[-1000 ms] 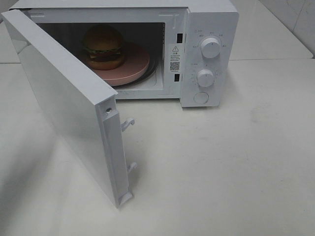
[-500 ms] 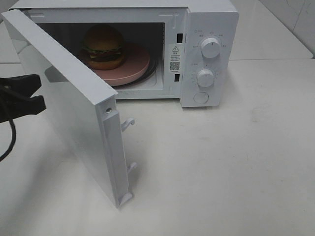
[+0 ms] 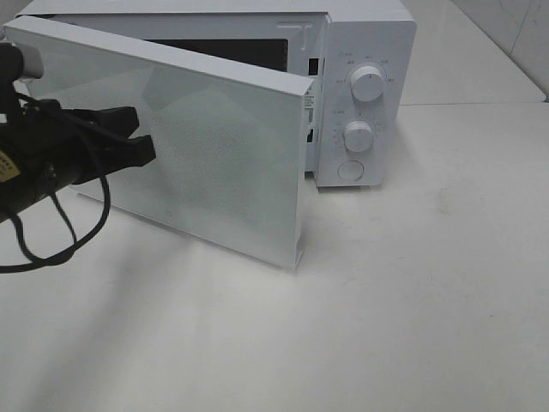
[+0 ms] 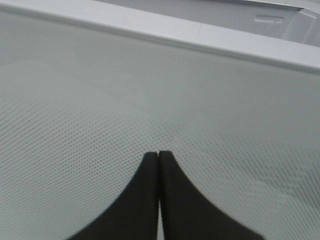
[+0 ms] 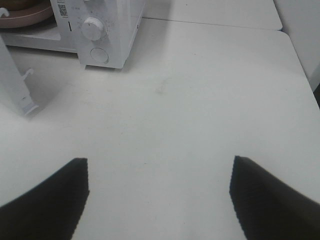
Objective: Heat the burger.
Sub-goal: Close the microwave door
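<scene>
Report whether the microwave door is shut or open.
Ajar: the door stands off the microwave at its free edge, dark gap showing above. The shut left pincer is against its front.

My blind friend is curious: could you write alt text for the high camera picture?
A robot's black left gripper, shut, meets the front of a white microwave's half-open door, which hides the inside. Two round white dials sit beside it.

The microwave (image 3: 360,43) stands at the back of the table (image 3: 412,309), knobs (image 3: 367,83) on its right; its door (image 3: 214,163) stands half-shut in front, the left gripper (image 3: 146,136) against it.
</scene>
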`<state>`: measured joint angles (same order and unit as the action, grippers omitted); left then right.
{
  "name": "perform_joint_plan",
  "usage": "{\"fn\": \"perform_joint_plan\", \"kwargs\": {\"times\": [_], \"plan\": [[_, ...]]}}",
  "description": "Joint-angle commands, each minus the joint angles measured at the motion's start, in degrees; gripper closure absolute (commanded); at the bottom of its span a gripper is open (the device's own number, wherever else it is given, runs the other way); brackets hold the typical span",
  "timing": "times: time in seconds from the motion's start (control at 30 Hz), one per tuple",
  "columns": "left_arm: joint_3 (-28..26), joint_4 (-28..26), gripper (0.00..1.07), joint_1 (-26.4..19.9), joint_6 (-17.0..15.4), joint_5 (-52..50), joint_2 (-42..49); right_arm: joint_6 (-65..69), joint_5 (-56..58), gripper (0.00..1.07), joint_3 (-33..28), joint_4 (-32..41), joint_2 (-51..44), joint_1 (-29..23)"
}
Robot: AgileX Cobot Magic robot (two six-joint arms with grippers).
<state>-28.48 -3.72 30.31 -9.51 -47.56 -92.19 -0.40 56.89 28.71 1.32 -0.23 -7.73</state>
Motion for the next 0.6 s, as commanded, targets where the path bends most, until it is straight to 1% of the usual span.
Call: {"fn": "perform_joint_plan", "kwargs": {"times": [0.03,0.1,0.13,0.17,0.2,0.23,0.3,0.33,0.37,0.4,0.43,0.47,0.5,0.53,0.57,0.6], "plan": [[-4.30,-4.64,1.07,2.92,3.90,1.72,-2.29,0.40,0.06,0.31,-0.17,-0.34,-1.83,0.40],[-5.21,-5.67,1.07,3.55,4.47,2.01,-2.92,0.40,0.06,0.31,-0.17,-0.34,-1.83,0.40],[-6.82,-8.02,1.07,4.53,5.10,2.23,-4.18,0.40,0.06,0.31,-0.17,-0.34,-1.83,0.40],[-7.79,-9.22,1.07,4.98,5.39,2.46,-4.76,0.40,0.06,0.31,-0.17,-0.34,-1.83,0.40],[-7.79,-9.22,1.07,4.98,5.39,2.46,-4.76,0.40,0.06,0.31,-0.17,-0.34,-1.83,0.40],[-9.85,-11.97,1.07,5.90,6.47,3.72,-6.07,0.40,0.06,0.31,-0.17,-0.34,-1.83,0.40],[-10.71,-12.95,1.07,6.36,7.05,3.95,-6.65,0.40,0.06,0.31,-0.17,-0.34,-1.83,0.40],[-12.61,-14.84,1.07,7.10,8.59,4.13,-7.85,0.40,0.06,0.31,-0.17,-0.34,-1.83,0.40],[-13.64,-15.99,1.07,7.56,9.51,4.24,-8.54,0.40,0.06,0.31,-0.17,-0.34,-1.83,0.40],[-13.64,-15.99,1.07,7.56,9.51,4.24,-8.54,0.40,0.06,0.31,-0.17,-0.34,-1.83,0.40],[-15.53,-18.45,1.07,8.37,11.12,4.41,-9.85,0.40,0.06,0.31,-0.17,-0.34,-1.83,0.40],[-15.53,-18.45,1.07,8.37,11.12,4.41,-9.85,0.40,0.06,0.31,-0.17,-0.34,-1.83,0.40],[-17.70,-20.51,1.07,9.17,12.89,4.76,-10.94,0.40,0.06,0.31,-0.17,-0.34,-1.83,0.40],[-18.74,-21.49,1.07,9.51,13.81,4.93,-11.57,0.40,0.06,0.31,-0.17,-0.34,-1.83,0.40],[-18.74,-21.49,1.07,9.51,13.81,4.93,-11.57,0.40,0.06,0.31,-0.17,-0.34,-1.83,0.40],[-20.63,-22.98,1.07,9.97,15.36,5.27,-12.61,0.40,0.06,0.31,-0.17,-0.34,-1.83,0.40]]}}
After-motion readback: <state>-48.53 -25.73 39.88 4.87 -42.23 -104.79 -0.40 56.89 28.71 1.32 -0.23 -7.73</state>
